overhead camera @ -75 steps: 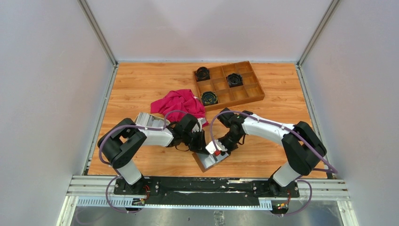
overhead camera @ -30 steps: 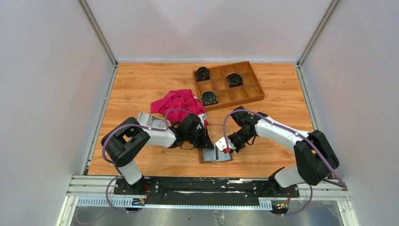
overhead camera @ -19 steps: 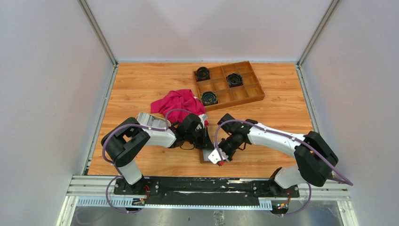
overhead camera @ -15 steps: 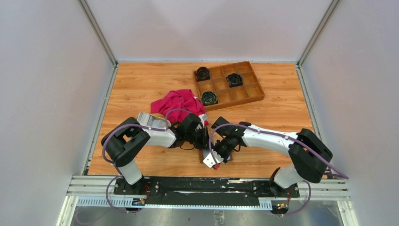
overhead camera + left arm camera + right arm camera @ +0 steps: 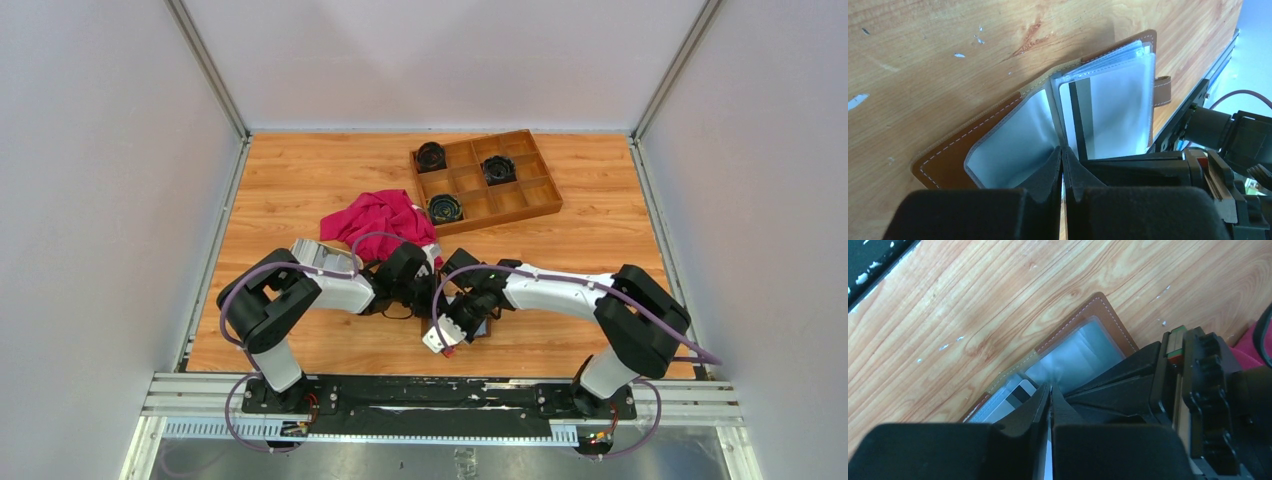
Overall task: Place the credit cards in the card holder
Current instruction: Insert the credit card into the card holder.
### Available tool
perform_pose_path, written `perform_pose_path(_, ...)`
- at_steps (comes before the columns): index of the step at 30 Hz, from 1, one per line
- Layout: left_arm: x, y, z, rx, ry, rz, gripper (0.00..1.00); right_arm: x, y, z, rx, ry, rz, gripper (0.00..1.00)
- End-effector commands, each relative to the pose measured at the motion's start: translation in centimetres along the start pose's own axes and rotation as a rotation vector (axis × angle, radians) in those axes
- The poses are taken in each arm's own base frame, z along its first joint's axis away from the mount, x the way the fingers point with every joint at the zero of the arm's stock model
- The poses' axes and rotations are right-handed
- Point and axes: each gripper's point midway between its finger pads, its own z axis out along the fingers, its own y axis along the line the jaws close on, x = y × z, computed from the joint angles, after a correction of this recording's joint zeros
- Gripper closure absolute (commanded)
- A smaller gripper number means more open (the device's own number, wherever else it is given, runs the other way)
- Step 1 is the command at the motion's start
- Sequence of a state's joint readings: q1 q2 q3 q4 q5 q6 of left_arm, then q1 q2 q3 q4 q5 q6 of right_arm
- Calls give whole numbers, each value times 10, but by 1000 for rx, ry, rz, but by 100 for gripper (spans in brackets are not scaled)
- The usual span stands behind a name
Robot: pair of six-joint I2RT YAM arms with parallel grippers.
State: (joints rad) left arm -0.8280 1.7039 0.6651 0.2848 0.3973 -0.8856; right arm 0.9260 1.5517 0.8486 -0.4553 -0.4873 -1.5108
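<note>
The brown leather card holder (image 5: 481,329) lies open near the table's front centre, mostly hidden under both grippers. Its clear inner sleeves fan out in the left wrist view, above the leather cover (image 5: 973,145). My left gripper (image 5: 432,300) (image 5: 1062,150) is shut on a sleeve leaf at the spine. A credit card with a dark stripe (image 5: 1079,115) (image 5: 1020,390) sits among the sleeves. My right gripper (image 5: 445,330) (image 5: 1050,389) points down at the holder (image 5: 1098,310), shut with no card between its fingers.
A brown wooden compartment tray (image 5: 540,205) with black round items (image 5: 431,156) stands at the back right. A crumpled red cloth (image 5: 380,218) lies just behind the left gripper. The black rail (image 5: 440,392) runs along the front edge, close to the holder.
My right gripper has turned and shifted a little to the left over the holder, and now covers most of it. The left gripper has stayed put.
</note>
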Motion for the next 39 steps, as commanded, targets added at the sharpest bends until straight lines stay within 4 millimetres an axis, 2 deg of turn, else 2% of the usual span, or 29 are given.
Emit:
perform_pose_path(1, 11, 11, 3, -15, 26, 23, 96, 11, 24, -1, -98, 76, -22, 97)
perform_pose_path(4, 14, 16, 4, -28, 34, 23, 97, 16, 34, -7, -132, 94, -14, 100)
perform_pose_path(8, 17, 25, 5, -47, 41, 21, 97, 16, 39, -17, -126, 88, 1, 100)
perform_pose_path(18, 23, 48, 12, -93, 70, 5, 97, 18, 31, -38, -57, 64, 77, 97)
perform_pose_path(23, 19, 42, 11, -79, 64, 8, 97, 9, 17, -67, 41, -71, 238, 90)
perform_pose_path(27, 12, 32, 8, -54, 48, 17, 97, 6, 4, -91, 140, -164, 443, 82)
perform_pose_path(31, 6, 21, 5, -28, 30, 29, 97, 6, -17, -122, 238, -217, 673, 78)
perform_pose_path(34, 2, 16, 3, -17, 17, 41, 96, 0, -28, -145, 312, -243, 760, 77)
perform_pose_path(35, 2, 16, 3, -15, 17, 42, 96, -3, -32, -153, 350, -259, 768, 74)
perform_pose_path(36, 1, 15, 4, -12, 17, 44, 96, -5, -36, -161, 393, -276, 795, 66)
perform_pose_path(38, -1, 13, 6, -9, 20, 45, 96, -8, -38, -164, 405, -360, 922, 45)
perform_pose_path(39, -2, 13, 7, -7, 19, 46, 96, -11, -34, -159, 361, -415, 1019, 34)
